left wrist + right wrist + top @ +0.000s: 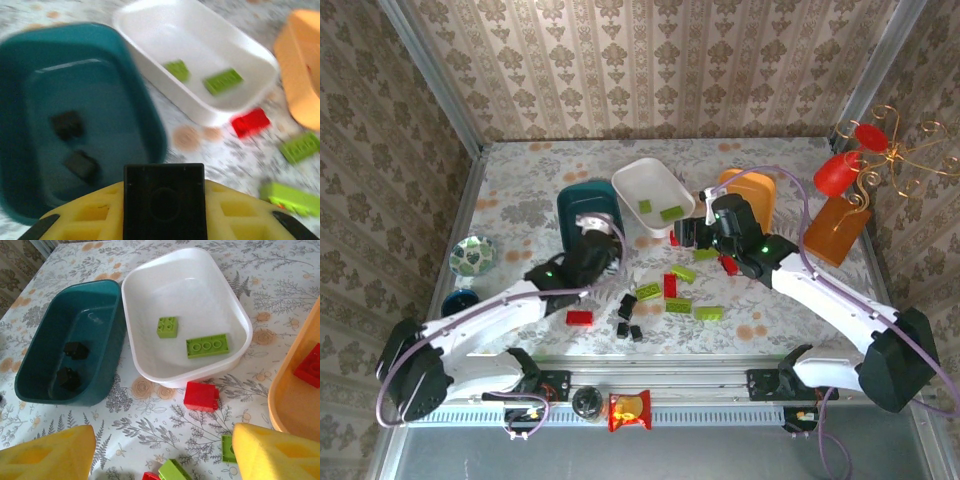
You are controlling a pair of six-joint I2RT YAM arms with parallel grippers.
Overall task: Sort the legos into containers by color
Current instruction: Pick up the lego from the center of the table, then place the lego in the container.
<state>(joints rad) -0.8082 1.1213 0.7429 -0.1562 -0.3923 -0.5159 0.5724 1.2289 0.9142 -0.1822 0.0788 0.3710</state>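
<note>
**Item 1, left claw** (592,228): I read it as closed tight on one black brick (164,197), pinched square between the yellow pads (90,220). It hangs at the near end of the teal tub (107,360). I take that tub for the black bin, so the brick is held there for dropping in.

**Item 2, right claw** (162,445): spread wide, nothing between its pads. It is poised over the loose pieces just in front of the white tub (145,370). My guess is that it is lined up for the next pick, likeliest the loose red brick (201,396) lying just beside that tub's near wall.

**Item 3, teal tub:** two black pieces (76,350) on its floor.

**Item 4, white tub:** two lime green pieces (207,345), one square, one long.

**Item 5, orange tub** (287,405): at least one red piece (310,365) inside. The rest of the tub is cut off from me.

**Item 6, tabletop** (520,180): unsorted legos (678,305) scattered between the arms, with green, red and black mixed. A black cluster (627,315) sits nearer the left arm, with a lone red (579,317) beside it.

**Progress, my estimate:** early, with each colour already assigned a tub but most pieces not yet binned.
</note>
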